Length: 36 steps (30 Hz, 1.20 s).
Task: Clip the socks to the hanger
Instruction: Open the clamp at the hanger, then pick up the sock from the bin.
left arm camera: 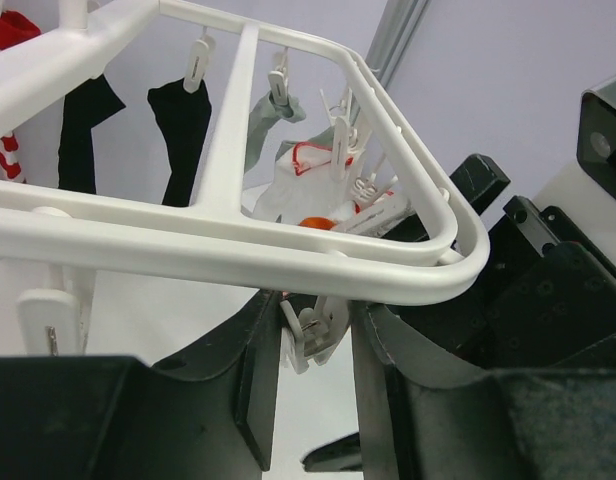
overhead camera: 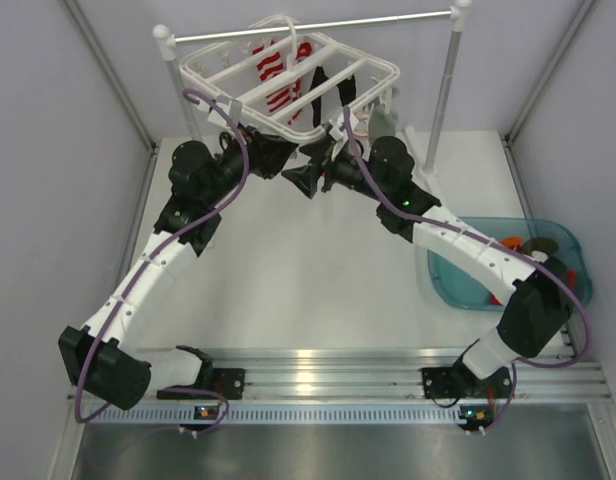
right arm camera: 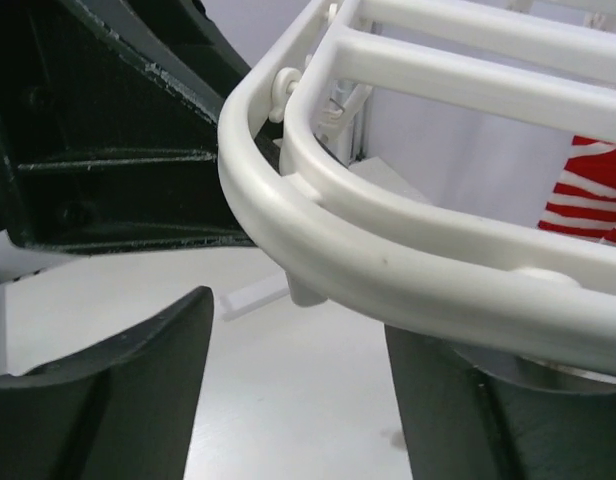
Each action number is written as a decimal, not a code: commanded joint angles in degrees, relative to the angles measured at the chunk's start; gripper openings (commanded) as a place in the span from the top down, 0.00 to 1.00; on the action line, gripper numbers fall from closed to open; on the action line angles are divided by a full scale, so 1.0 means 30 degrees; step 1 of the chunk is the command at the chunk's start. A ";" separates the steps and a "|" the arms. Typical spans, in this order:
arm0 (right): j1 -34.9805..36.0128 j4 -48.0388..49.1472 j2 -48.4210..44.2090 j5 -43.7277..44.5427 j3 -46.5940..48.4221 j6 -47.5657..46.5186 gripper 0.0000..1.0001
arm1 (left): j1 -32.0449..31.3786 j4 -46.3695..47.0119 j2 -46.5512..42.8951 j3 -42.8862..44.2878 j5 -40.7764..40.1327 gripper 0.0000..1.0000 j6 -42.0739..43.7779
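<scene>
The white hanger [overhead camera: 228,75] hangs from the rail, with a red-and-white striped sock [overhead camera: 280,85], black socks [left arm camera: 178,130] and a grey sock [left arm camera: 263,125] clipped on. A white sock with red trim [left arm camera: 303,185] hangs at its right side. My left gripper [left arm camera: 316,340] is just under the hanger's near bar [left arm camera: 238,250], its fingers closed against both sides of an empty dangling clip [left arm camera: 313,330]. My right gripper [right arm camera: 298,400] is open and empty, under the hanger's rounded corner [right arm camera: 408,280]. The two grippers face each other, left [overhead camera: 273,150] and right [overhead camera: 306,180].
A silver rail [overhead camera: 318,27] on two white posts [overhead camera: 443,90] carries the hanger at the table's back. A teal bin [overhead camera: 448,285] with more socks stands at the right, beside my right arm. Grey walls close in both sides.
</scene>
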 commanded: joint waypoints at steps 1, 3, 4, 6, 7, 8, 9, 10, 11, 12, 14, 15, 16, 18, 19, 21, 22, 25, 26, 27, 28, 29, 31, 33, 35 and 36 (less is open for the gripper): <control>-0.0735 -0.1509 -0.1953 -0.2773 0.0173 0.0495 0.30 | -0.0014 0.0270 -0.0024 0.0883 0.0235 1.00 -0.0167; -0.1204 -0.2838 -0.2715 -0.3624 -0.0091 0.0378 0.22 | 0.0015 0.0240 0.0035 0.0884 0.0265 1.00 -0.0168; -0.1437 -0.4288 -0.3007 -0.3917 -0.0179 0.0348 0.20 | 0.0044 0.0240 0.0035 0.0855 0.0207 1.00 -0.0168; -0.2052 -0.5470 -0.3857 -0.4793 -0.0618 0.0144 0.04 | 0.0073 0.0269 0.0063 0.0854 0.0148 1.00 -0.0051; -0.2287 -0.7041 -0.4179 -0.5059 -0.0793 0.0172 0.02 | 0.0074 0.0241 0.0093 0.0825 0.0119 1.00 -0.0051; -0.2956 -0.7579 -0.4791 -0.5410 -0.1027 0.0143 0.01 | 0.0074 0.0240 0.0093 0.0825 0.0148 1.00 -0.0080; -0.3340 -0.8077 -0.5087 -0.6110 -0.1551 0.0143 0.00 | 0.0074 0.0269 0.0093 0.0796 0.0148 1.00 -0.0051; -0.3750 -0.9126 -0.5409 -0.6291 -0.1818 0.0172 0.00 | 0.0074 0.0357 0.0093 0.0796 0.0061 1.00 -0.0051; -0.4653 -0.9717 -0.5993 -0.6583 -0.2081 -0.0669 0.00 | 0.0074 0.0415 0.0064 0.0738 0.0060 1.00 0.0007; -0.5213 -1.0361 -0.6260 -0.7340 -0.2461 -0.0996 0.00 | 0.0074 0.0503 0.0093 0.0708 0.0118 1.00 0.0124; -0.6732 -1.2558 -0.6903 -0.7872 -0.2814 -0.2315 0.00 | 0.0074 0.0387 0.0093 0.0679 -0.0115 1.00 0.0183; -0.7322 -1.3029 -0.7052 -0.8397 -0.2990 -0.2608 0.00 | 0.0074 0.0358 0.0064 0.0679 -0.0203 1.00 0.0212; -0.7879 -1.3933 -0.7227 -0.8634 -0.3079 -0.3046 0.00 | 0.0074 0.0328 0.0035 0.0592 -0.0262 1.00 0.0242; -0.9316 -1.4728 -0.7755 -0.8927 -0.3430 -0.3255 0.00 | 0.0074 0.0357 -0.0053 0.0416 -0.0088 1.00 0.0242; -0.9755 -1.4878 -0.7901 -0.8958 -0.3519 -0.3314 0.00 | 0.0074 0.0560 -0.0111 0.0357 0.0117 1.00 0.0242; -1.0840 -1.5112 -0.8224 -0.9134 -0.3754 -0.3314 0.04 | 0.0074 0.0825 -0.0199 0.0094 0.0498 1.00 0.0184; -1.1134 -1.5201 -0.8225 -0.9105 -0.3754 -0.3082 0.04 | 0.0074 0.0913 -0.0258 0.0122 0.0587 1.00 0.0183; -1.2831 -1.6719 -0.7730 -0.9982 -0.3608 -0.3892 0.06 | 0.0074 0.0885 -0.0170 0.0181 0.0792 1.00 0.0329; -1.3619 -1.7421 -0.7495 -1.0390 -0.3433 -0.4625 0.06 | 0.0074 0.0798 -0.0141 0.0239 0.0850 1.00 0.0562; -1.4584 -1.9458 -0.7290 -1.0539 -0.3229 -0.5648 0.05 | 0.0103 0.0768 -0.0141 0.0268 0.0938 1.00 0.0680; -1.5145 -2.0523 -0.6766 -1.0570 -0.3023 -0.7920 0.04 | 0.0074 0.0739 -0.0170 0.0268 0.0997 1.00 0.0769; -1.6224 -2.1461 -0.6470 -1.0019 -0.2615 -0.8987 0.03 | 0.0074 0.0593 -0.0170 0.0355 0.1085 1.00 0.0856; -1.8271 -2.4421 -0.5361 -0.9692 -0.2174 -1.2461 0.03 | 0.0074 0.0329 -0.0112 0.0502 0.1085 1.00 0.0887; -1.9451 -2.6525 -0.4451 -0.8406 -0.1763 -1.4525 0.05 | 0.0074 0.0182 -0.0112 0.0532 0.1027 1.00 0.0945; -2.1677 -2.7910 -0.3045 -0.7880 -0.1265 -1.8331 0.05 | 0.0074 0.0182 -0.0199 0.0445 0.1085 1.00 0.0974; -2.2119 -2.8670 -0.2576 -0.7353 -0.1090 -2.0432 0.06 | 0.0103 0.0182 -0.0142 0.0444 0.1143 1.00 0.0945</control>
